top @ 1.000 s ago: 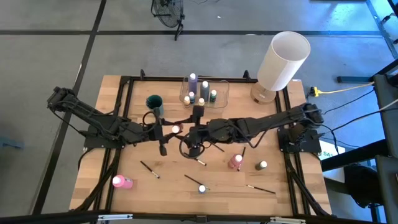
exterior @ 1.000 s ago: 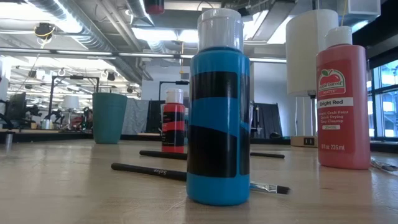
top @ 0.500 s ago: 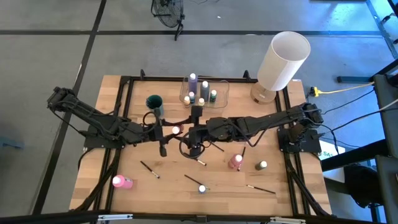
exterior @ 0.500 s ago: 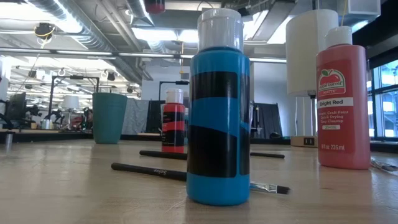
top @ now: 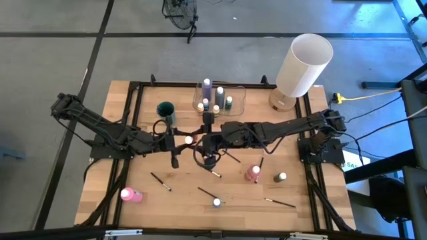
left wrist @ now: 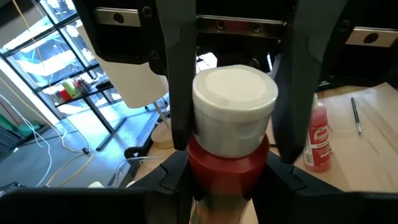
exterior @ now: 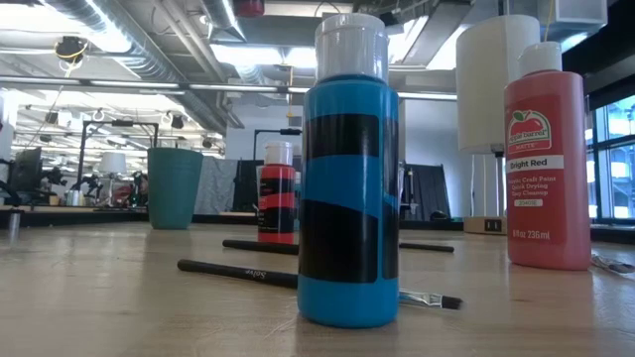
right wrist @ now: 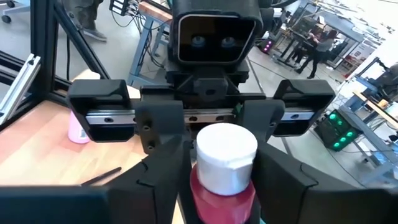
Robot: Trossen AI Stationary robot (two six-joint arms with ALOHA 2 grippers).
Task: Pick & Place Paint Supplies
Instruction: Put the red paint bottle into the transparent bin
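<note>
A red paint bottle (left wrist: 227, 163) with a pale cap is held between the two arms at mid-table, just near of the clear container (top: 235, 97). The left gripper (top: 187, 139) is clamped on it, fingers (left wrist: 177, 74) seen pressed to either side of the cap and shoulder in the left wrist view. The right gripper (top: 207, 127) is set around the same bottle from the opposite side, its fingers (right wrist: 163, 149) flanking the white cap (whether they actually grip or merely bracket it cannot be told). Inside the container several bottles stand upright, a lilac one (top: 206, 85) and a green one (top: 229, 103) among them. A teal cup (top: 165, 111) stands left of the container; a large white cylinder (top: 303, 65) is at the far right corner. Loose on the near half of the table are noted: a pink bottle (top: 131, 195) standing at the near left, a pink-red bottle (top: 253, 173) and a greenish bottle (top: 281, 177) at the right, a blue bottle (exterior: 348, 188) near centre, and dark paintbrushes (top: 160, 181) scattered between them.
</note>
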